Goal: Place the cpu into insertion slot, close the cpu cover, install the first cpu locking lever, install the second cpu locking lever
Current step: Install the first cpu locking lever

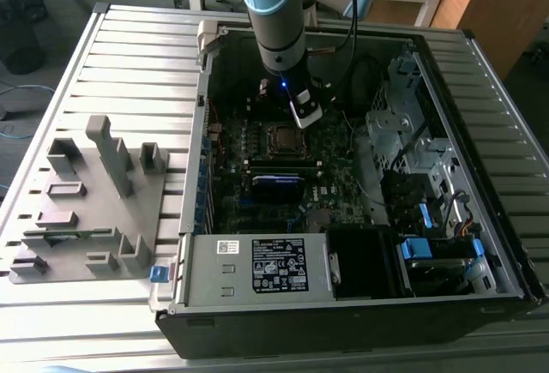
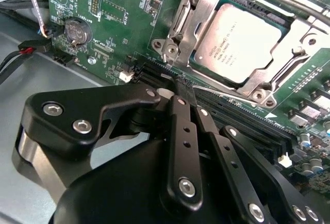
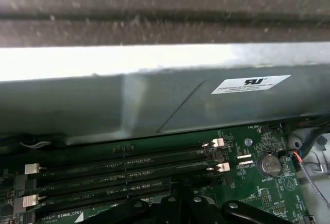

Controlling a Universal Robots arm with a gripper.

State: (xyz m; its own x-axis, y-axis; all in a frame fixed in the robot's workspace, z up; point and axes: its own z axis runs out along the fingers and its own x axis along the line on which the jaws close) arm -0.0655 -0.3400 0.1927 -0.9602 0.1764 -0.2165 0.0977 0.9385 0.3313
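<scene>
1. Your claw [image 2: 180, 91] has its black fingers pressed together, with nothing seen between them. The tips sit just beside a thin wire lever [image 2: 223, 93].
2. The cpu [image 2: 242, 41], flat and dull silver, lies in the insertion slot [image 1: 281, 137], framed by the shiny stamped cpu cover [image 2: 186, 18].
3. The springy lever could slip off the smooth black fingertips and snap back.
4. An off-line push could scrape the green circuit board [image 2: 103, 7] and its small parts.
</scene>
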